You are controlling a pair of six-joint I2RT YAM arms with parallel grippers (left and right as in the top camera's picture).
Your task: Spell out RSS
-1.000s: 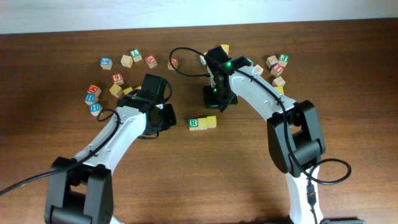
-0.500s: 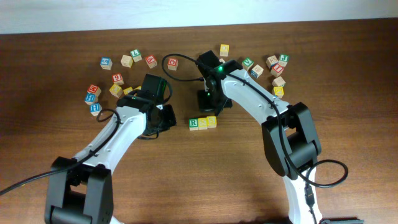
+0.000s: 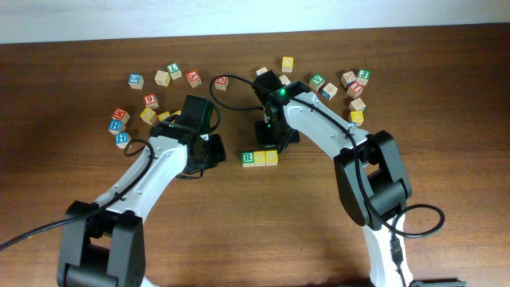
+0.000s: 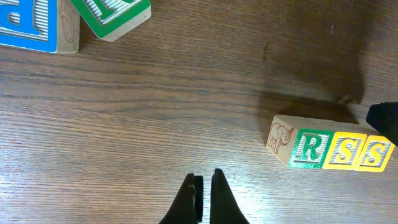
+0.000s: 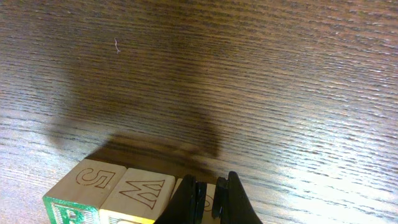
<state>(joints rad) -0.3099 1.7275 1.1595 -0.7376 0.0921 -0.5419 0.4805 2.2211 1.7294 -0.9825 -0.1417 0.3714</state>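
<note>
From overhead: row of blocks (image 3: 260,158) reading RSS on the table (image 3: 446,239), directly under the right gripper (image 3: 269,143) and just beside the left gripper (image 3: 213,151); spare blocks (image 3: 150,100) well behind both.

From the left wrist: gripper pressed together, empty; R block (image 4: 309,148) and two S blocks (image 4: 346,150) touching, ahead to the right, bare wood between.

From the right wrist: gripper closed on nothing, tips over the row's near edge. Likely light, stiff, smooth cubes; best pinched across flat opposite faces. Open room ahead.

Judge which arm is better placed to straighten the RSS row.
Right, probably: the right tool, shut, hangs over one end of the RSS row; the left tool sits apart beside it.
</note>
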